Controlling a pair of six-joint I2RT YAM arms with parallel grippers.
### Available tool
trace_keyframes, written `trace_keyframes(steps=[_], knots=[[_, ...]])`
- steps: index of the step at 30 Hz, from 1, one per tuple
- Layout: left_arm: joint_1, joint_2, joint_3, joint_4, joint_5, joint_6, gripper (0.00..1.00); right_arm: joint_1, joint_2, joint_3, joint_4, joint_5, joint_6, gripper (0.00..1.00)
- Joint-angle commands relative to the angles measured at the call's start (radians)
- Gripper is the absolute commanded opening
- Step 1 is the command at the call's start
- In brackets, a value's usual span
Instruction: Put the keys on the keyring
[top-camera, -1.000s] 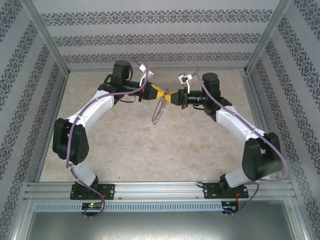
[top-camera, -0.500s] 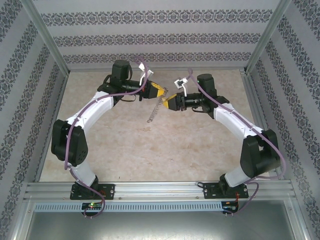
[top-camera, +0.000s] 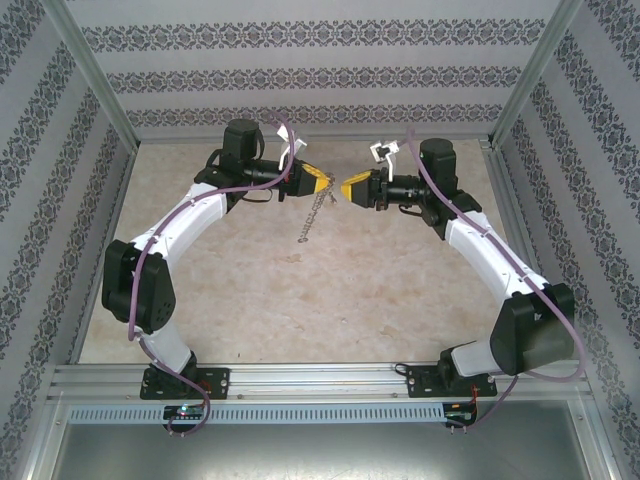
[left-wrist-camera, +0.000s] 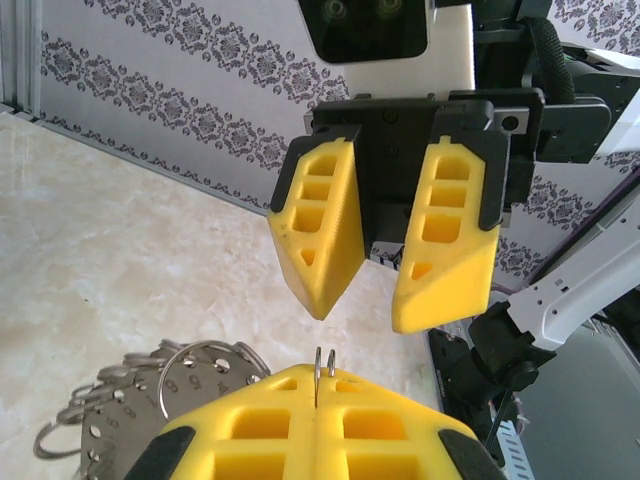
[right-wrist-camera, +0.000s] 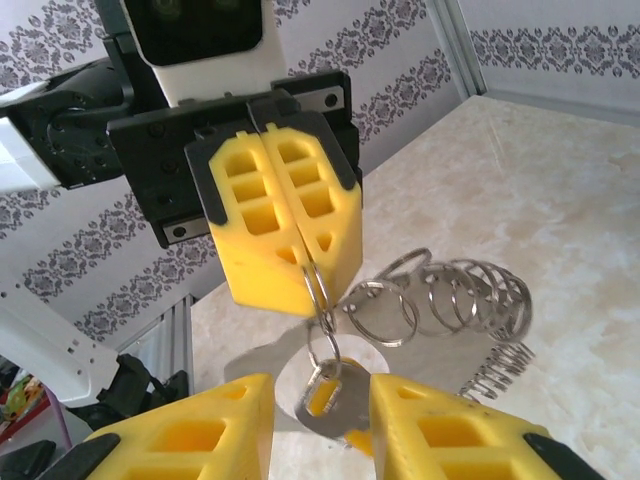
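My left gripper (top-camera: 325, 182) is shut on the thin wire of the keyring (right-wrist-camera: 455, 300), whose ring ends stick out just past its fingertips (left-wrist-camera: 300, 385). The keyring's bunch of small silvery rings and tags (left-wrist-camera: 150, 400) hangs below it above the table. A small key (right-wrist-camera: 335, 405) with a silver slotted head and a bit of yellow dangles from the held wire on a little link. My right gripper (right-wrist-camera: 320, 395) faces the left gripper (right-wrist-camera: 300, 295) tip to tip. It is partly open, its yellow fingers to either side of the key with a gap.
The beige marble-patterned table (top-camera: 300, 290) is boxed in by patterned walls (top-camera: 320, 75) and aluminium posts (top-camera: 95, 90). A metal rail (top-camera: 320, 380) with both arm bases runs along the near edge. The two grippers hang close together over the table's far middle.
The right gripper, shut close to the left one a second ago, has partly opened and drawn back slightly to the right. The left gripper holds the keyring as before.
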Motion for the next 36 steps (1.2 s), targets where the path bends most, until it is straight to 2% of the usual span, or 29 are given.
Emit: trace_keyframes(steps=[1,24,36], knots=[[-0.008,-0.041,0.001,0.068,0.022,-0.012,0.0,0.027,0.015,0.036,0.067,-0.001,0.026,0.31],[-0.01,-0.051,-0.007,0.077,0.022,-0.016,0.0,0.065,0.091,0.059,0.136,0.019,0.07,0.29],[-0.012,-0.055,-0.012,0.075,0.021,-0.013,0.0,0.037,0.09,0.028,0.155,0.039,0.08,0.32]])
